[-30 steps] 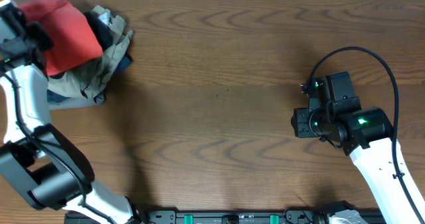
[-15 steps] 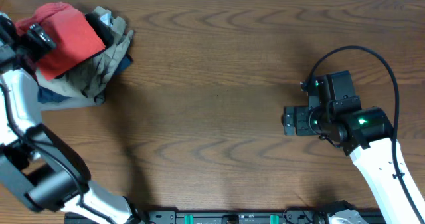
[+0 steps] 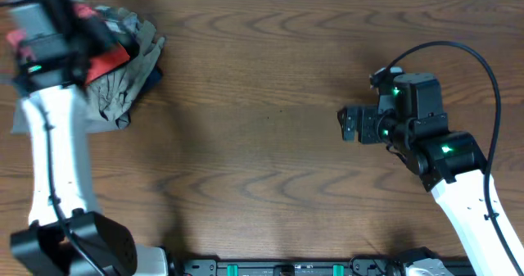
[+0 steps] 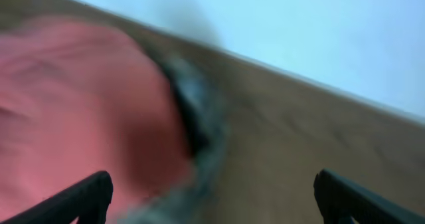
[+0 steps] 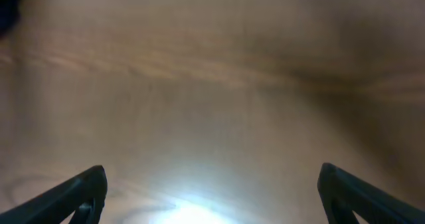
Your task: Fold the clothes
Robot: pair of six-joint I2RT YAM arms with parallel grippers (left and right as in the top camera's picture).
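Red-orange T-shirt (image 3: 113, 61) lies crumpled atop the pile (image 3: 123, 96), upper left of frame, beneath the left gripper (image 4: 212, 191), fingers spread wide. The right gripper (image 3: 345, 125), likewise spread, sits well apart.

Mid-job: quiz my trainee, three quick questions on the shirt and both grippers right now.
1. True or false: the right gripper holds cloth.
2. The red-orange cotton T-shirt lies: A) spread mid-table; B) on the khaki-and-dark clothes pile at the brown wooden table's far-left corner; C) in the right gripper.
3. Fill in: the left gripper is ____.
Key: 1 false; 2 B; 3 open.
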